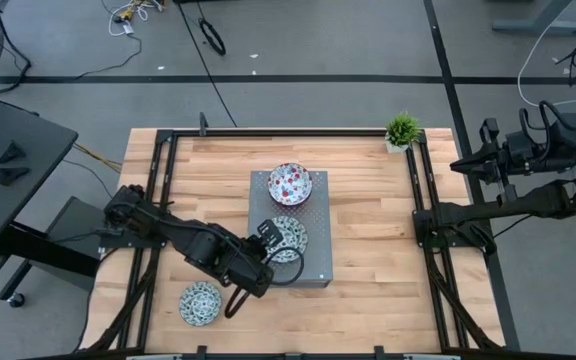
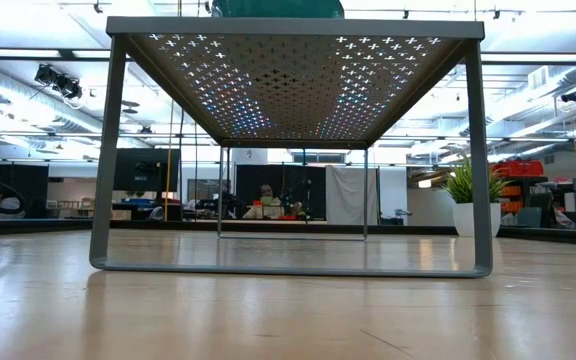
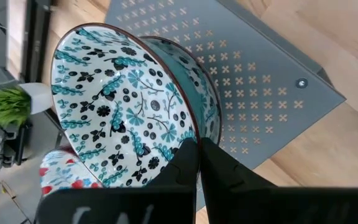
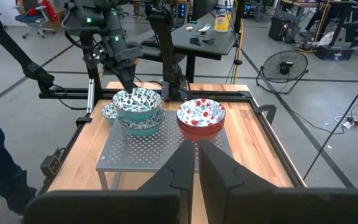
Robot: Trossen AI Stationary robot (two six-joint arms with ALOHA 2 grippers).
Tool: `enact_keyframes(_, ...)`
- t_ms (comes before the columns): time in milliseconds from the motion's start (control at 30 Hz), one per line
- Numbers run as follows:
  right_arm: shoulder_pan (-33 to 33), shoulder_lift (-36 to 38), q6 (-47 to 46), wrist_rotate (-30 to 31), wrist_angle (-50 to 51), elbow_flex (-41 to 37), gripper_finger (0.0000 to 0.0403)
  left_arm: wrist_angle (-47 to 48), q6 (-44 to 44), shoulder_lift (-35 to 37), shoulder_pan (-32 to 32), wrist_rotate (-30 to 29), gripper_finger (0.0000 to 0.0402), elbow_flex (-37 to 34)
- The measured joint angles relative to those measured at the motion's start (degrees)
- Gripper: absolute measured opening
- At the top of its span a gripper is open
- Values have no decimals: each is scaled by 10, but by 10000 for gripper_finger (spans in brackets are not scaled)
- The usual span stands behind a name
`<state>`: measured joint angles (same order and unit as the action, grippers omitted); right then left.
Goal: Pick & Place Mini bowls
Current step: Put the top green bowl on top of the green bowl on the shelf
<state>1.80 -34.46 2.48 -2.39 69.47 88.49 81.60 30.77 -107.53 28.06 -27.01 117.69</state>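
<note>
A blue bowl [image 1: 200, 303] sits alone on the table [image 1: 388, 250] near the front left corner, just beside the left arm; the left gripper [image 1: 271, 238] reaches over the grey stand [image 1: 313, 262] and its jaws are pinched tight on the rim of another blue bowl [image 1: 290, 235], which the left wrist view shows tilted [image 3: 123, 106] with its patterned inside facing the camera, the fingers [image 3: 188, 163] clamped on its lower edge. The right wrist view shows that held bowl [image 4: 137, 101] sitting in a second blue bowl [image 4: 142, 124] on the stand [image 4: 166, 149], so it is at the top of a small stack, touching or nearly touching the one beneath; I cannot tell which. Behind it on the stand, toward the far edge, is a red bowl [image 1: 290, 183], upright, and the right wrist view shows it [image 4: 201, 112] resting on more red below, though how many are stacked I cannot tell. A small plant [image 1: 402, 130] stands at the table's far right corner. The right gripper [image 1: 465, 164] hangs off the table's right side, well apart from the bowls; its jaws are nearly together and hold nothing [image 4: 196, 163]. The low view shows only the stand's legs and perforated top [image 2: 298, 80], the bottom of a blue bowl above it, and the plant [image 2: 465, 195] beyond.
</note>
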Motion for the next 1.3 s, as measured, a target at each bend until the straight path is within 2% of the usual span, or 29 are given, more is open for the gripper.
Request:
enact_keyframes(933,0,0,0,0,0,0,29,10,21,-22,-20,-15,5,0)
enact_keyframes(1300,0,0,0,0,0,0,29,15,17,-24,-20,19,6,0)
